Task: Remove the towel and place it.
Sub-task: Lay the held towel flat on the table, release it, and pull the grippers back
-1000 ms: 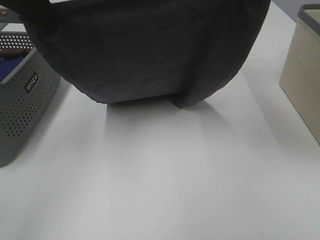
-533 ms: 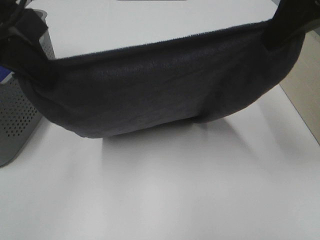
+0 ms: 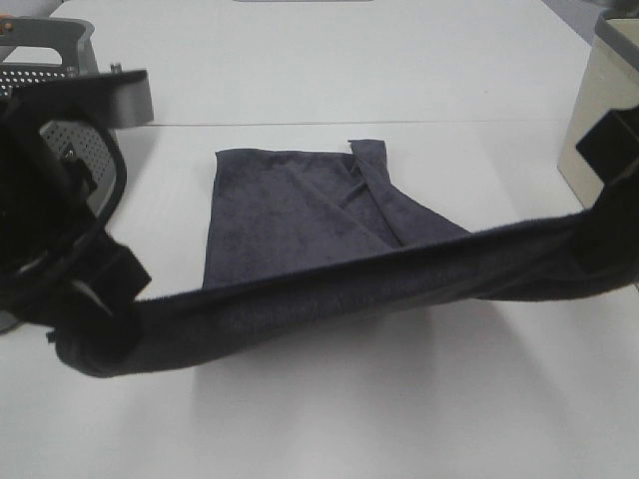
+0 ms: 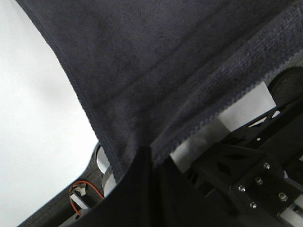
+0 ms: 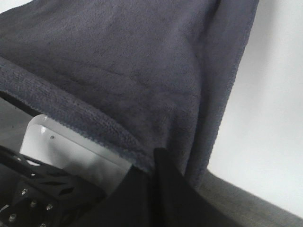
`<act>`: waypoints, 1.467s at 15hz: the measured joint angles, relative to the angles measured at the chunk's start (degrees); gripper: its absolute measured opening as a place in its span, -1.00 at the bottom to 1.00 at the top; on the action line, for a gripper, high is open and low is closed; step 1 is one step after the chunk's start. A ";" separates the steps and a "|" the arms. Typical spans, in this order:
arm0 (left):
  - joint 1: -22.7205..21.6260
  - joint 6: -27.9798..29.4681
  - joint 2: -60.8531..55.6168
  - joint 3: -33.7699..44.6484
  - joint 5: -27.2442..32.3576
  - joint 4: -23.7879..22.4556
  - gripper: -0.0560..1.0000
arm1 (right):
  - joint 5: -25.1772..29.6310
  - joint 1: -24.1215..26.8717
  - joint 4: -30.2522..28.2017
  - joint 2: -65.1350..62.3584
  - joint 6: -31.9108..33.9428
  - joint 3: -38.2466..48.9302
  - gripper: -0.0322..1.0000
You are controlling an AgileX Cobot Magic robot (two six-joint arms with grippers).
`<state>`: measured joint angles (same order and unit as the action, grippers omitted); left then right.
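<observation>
exterior high view: the towel (image 3: 300,210), dark charcoal terry cloth, lies partly on the white table (image 3: 349,80) and partly in the air. its far portion rests flat on the table near the middle, with one hemmed strip folded over at the far right corner. its near edge is lifted and stretched as a thick band across the width of the view. the left gripper (image 3: 95,319) is pressed together on the left end of that band, and the right gripper (image 3: 609,235) is pressed together on the right end; both appear only as dark shapes, with cloth bunched around them. a grey perforated basket (image 3: 50,40) stands at the far left, behind the left arm, and a beige box (image 3: 589,130) stands at the right edge, apart from the towel. left wrist view: the towel (image 4: 156,61) fills most of the picture, its hemmed edge running diagonally down into the left gripper (image 4: 147,161), whose dark jaws are closed and pinch the corner of the cloth. bare white table (image 4: 33,118) shows beside the towel. right wrist view: the towel (image 5: 118,61) hangs spread from the right gripper (image 5: 158,158), whose jaws are likewise closed on a corner, with a ribbed hem leading into the pinch. white table (image 5: 270,118) is visible to one side of the cloth.
</observation>
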<state>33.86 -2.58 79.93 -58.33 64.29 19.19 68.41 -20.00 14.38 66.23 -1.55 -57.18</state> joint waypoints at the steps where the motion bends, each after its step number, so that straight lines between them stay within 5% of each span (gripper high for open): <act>1: 1.32 1.09 -0.57 2.23 -0.06 0.23 -0.89 | 0.00 0.00 1.55 -1.20 0.00 2.58 -0.92; 8: 9.57 4.76 -2.69 10.71 -1.26 4.47 -0.89 | 0.00 0.17 4.24 -3.90 0.17 16.27 -0.92; 17: 9.80 4.47 7.10 11.12 -1.09 3.72 -0.89 | -7.56 0.23 8.37 2.41 -2.18 23.32 -0.92; 22: 9.80 -0.11 15.81 11.12 -2.01 5.39 -0.89 | -10.14 0.46 9.05 16.84 -6.47 23.38 -0.92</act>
<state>43.66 -2.69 95.74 -47.21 62.28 24.58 58.27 -19.54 23.43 83.08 -8.02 -33.80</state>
